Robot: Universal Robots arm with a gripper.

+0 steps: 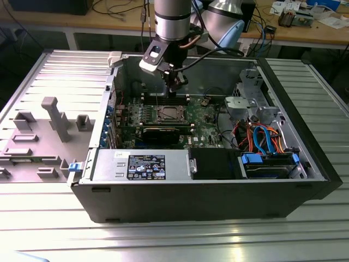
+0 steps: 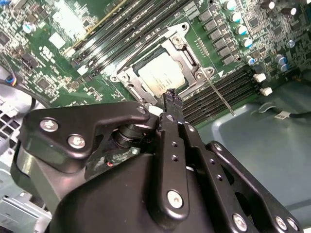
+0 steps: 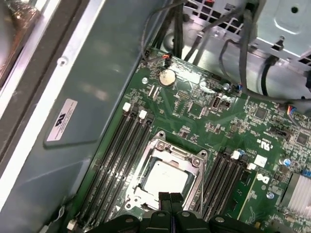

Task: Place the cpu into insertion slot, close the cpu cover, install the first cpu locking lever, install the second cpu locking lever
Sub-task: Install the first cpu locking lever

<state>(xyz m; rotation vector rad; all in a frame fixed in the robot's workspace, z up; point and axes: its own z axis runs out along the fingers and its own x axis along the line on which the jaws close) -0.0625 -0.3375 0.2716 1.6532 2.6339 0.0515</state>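
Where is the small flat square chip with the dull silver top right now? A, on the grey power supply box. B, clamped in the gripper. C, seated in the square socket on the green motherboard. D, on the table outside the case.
C: the silver-topped square chip lies in the dark-rimmed square socket on the green motherboard, and the black gripper over it holds nothing.

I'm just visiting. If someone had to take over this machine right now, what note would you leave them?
Gripper: jaws shut, holding nothing, hovering above the cpu.
The cpu lies in the insertion slot, with the cpu cover down over it.
One locking lever sticks up, unlatched; the other I cannot judge.
Left: at least that lever.
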